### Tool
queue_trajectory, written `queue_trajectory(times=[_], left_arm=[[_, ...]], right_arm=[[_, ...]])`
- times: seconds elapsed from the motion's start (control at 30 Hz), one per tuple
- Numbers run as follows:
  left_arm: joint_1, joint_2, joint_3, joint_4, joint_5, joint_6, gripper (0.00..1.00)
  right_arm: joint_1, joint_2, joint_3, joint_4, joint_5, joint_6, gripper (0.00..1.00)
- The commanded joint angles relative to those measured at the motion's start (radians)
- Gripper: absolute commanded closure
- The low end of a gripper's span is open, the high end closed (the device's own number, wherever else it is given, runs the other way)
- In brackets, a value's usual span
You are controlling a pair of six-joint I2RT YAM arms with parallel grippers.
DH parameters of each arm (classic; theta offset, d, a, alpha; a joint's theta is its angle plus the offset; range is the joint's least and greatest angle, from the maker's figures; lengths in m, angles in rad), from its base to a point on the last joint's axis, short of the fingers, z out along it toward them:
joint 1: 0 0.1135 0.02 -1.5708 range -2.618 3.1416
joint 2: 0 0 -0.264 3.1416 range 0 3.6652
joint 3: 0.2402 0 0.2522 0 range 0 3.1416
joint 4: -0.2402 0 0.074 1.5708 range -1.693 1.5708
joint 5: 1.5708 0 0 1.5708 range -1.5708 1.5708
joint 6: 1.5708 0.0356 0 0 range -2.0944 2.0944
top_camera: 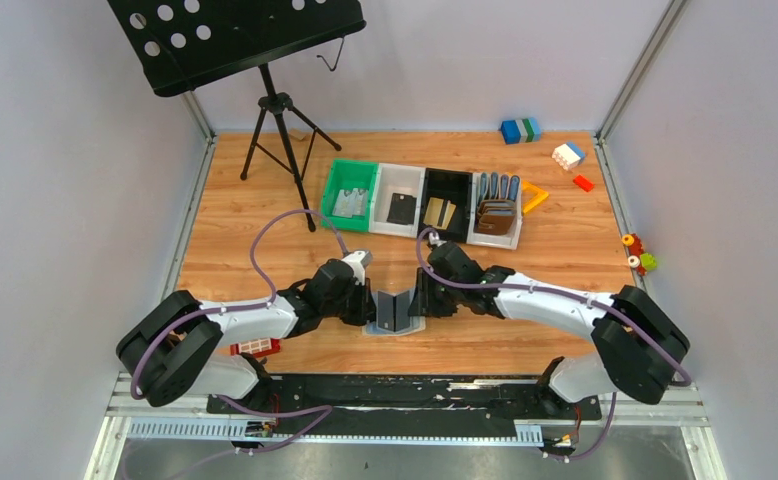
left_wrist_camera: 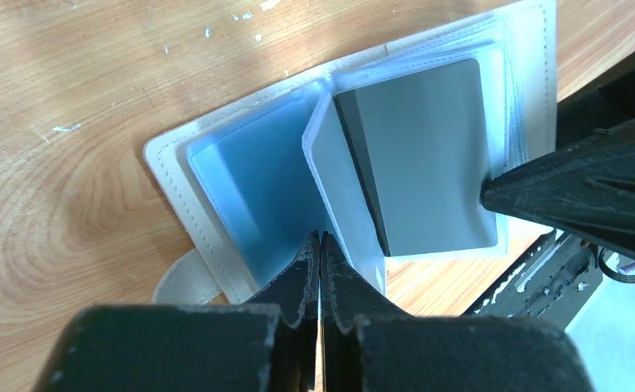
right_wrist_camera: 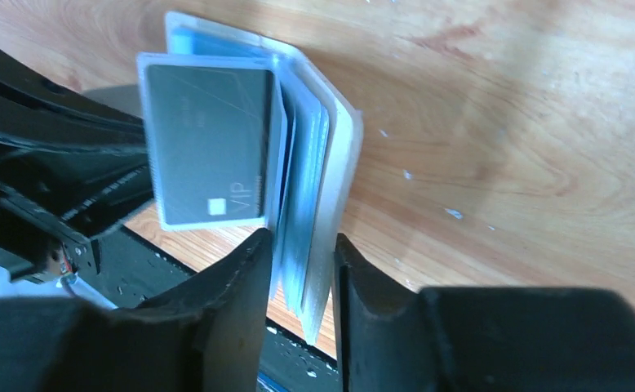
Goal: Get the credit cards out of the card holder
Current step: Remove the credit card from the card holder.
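Observation:
The card holder [top_camera: 396, 318] stands open on the table between my two grippers. In the left wrist view its pale cover [left_wrist_camera: 170, 155] lies on the wood, with light blue sleeves inside. A dark grey credit card [left_wrist_camera: 428, 163] sits in a clear sleeve; the right wrist view shows it marked VIP [right_wrist_camera: 208, 147]. My left gripper [left_wrist_camera: 320, 238] [top_camera: 370, 305] is shut on a clear sleeve page. My right gripper [right_wrist_camera: 302, 237] [top_camera: 423, 298] is open around the stack of sleeves and the other cover [right_wrist_camera: 343, 147].
A row of bins stands behind: a green bin [top_camera: 350, 180] with silvery cards, a white bin [top_camera: 401, 185] with a black card, a black bin [top_camera: 443, 190] with gold cards, and a white bin [top_camera: 495, 215] with brown wallets. A music stand [top_camera: 280, 110] is at the back left. Toy bricks [top_camera: 520, 130] are at the back right.

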Motion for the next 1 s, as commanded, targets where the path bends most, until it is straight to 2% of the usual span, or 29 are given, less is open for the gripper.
queue_trajectory(times=[0.0,0.1,0.3,0.4,0.53,0.67,0.77,0.97], left_arm=[[0.001,-0.019,-0.009,-0.029,-0.016,0.025,1.00],[0.001,-0.027,-0.017,-0.019,-0.013,0.026,1.00],[0.002,-0.031,-0.017,-0.022,-0.010,0.031,1.00],[0.001,-0.036,-0.022,-0.008,-0.001,0.024,1.00],[0.002,-0.042,-0.027,0.009,0.016,0.014,1.00],[0.002,-0.050,-0.029,0.006,0.019,0.018,1.00],[0.002,-0.053,-0.029,0.000,0.020,0.020,1.00],[0.001,-0.091,-0.024,-0.041,0.010,0.023,1.00]], right_arm=[[-0.060,-0.067,-0.124,0.243,-0.184,0.059,0.64],[-0.077,-0.099,-0.196,0.331,-0.215,0.082,0.53],[-0.099,-0.129,-0.253,0.460,-0.272,0.114,0.43],[-0.100,-0.110,-0.249,0.464,-0.273,0.118,0.42],[-0.098,-0.054,-0.216,0.416,-0.265,0.110,0.47],[-0.088,-0.022,-0.164,0.335,-0.195,0.082,0.49],[-0.085,-0.001,-0.137,0.268,-0.172,0.065,0.56],[-0.085,0.004,-0.106,0.232,-0.169,0.052,0.93]])
